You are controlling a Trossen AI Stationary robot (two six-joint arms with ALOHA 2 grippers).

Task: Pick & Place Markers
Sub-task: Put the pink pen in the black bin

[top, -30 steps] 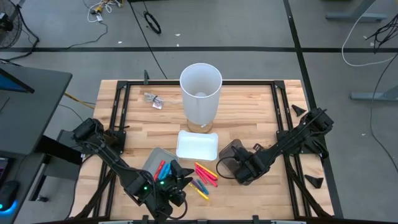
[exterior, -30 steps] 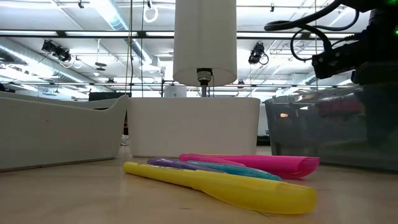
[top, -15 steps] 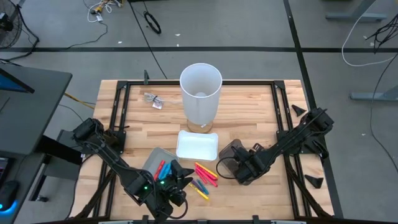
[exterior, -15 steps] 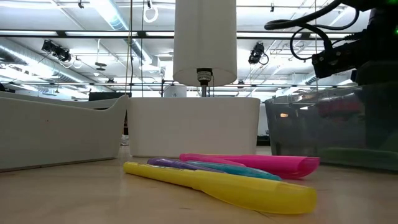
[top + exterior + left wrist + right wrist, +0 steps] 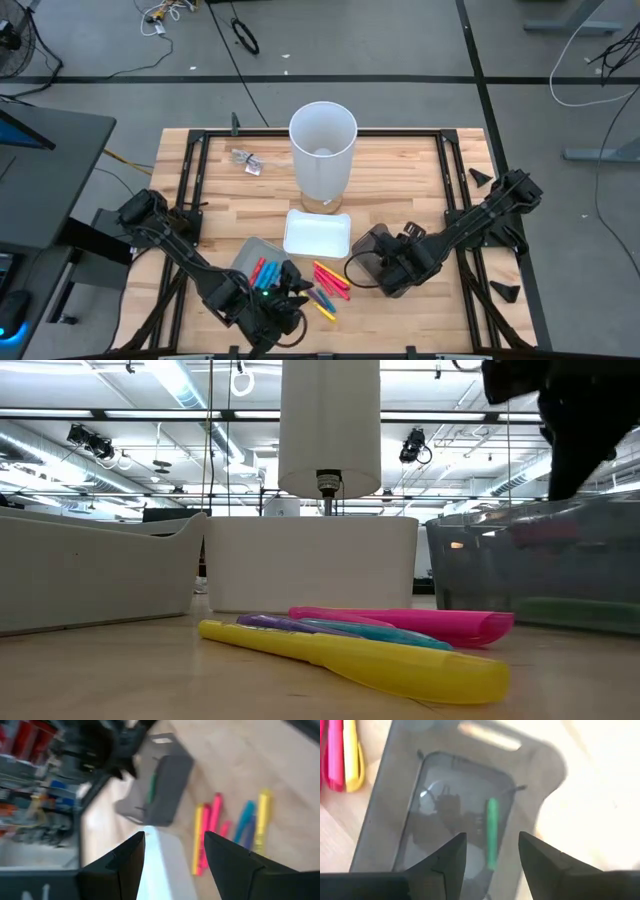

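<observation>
Markers [image 5: 330,282] lie loose on the table [image 5: 400,170] in the gap between our two tools: pink, yellow, blue and purple ones, fanned side by side. In the low view the yellow marker [image 5: 360,655] lies nearest, with the pink marker [image 5: 420,622] behind it, both flat on the wood.

Our right tool [image 5: 487,857] hangs over the dark tray [image 5: 372,255], fingers spread and holding nothing. Directly below it a green marker [image 5: 492,832] lies lengthwise on the tray floor, apart from the tray walls. The loose pile sits just beyond the tray's far rim from this tool.

Our left tool [image 5: 172,855] is also spread and empty, near the table's front edge. Ahead of it the loose markers lie in open wood, with the white tray [image 5: 317,234] beyond them. Beside this tool a grey tray [image 5: 247,253] holds more markers [image 5: 263,272], red and blue, close to its rim.

A tall white cylinder [image 5: 322,150] stands behind the white tray. Bare wood stretches to the right of it up to the black frame rail [image 5: 190,170].
</observation>
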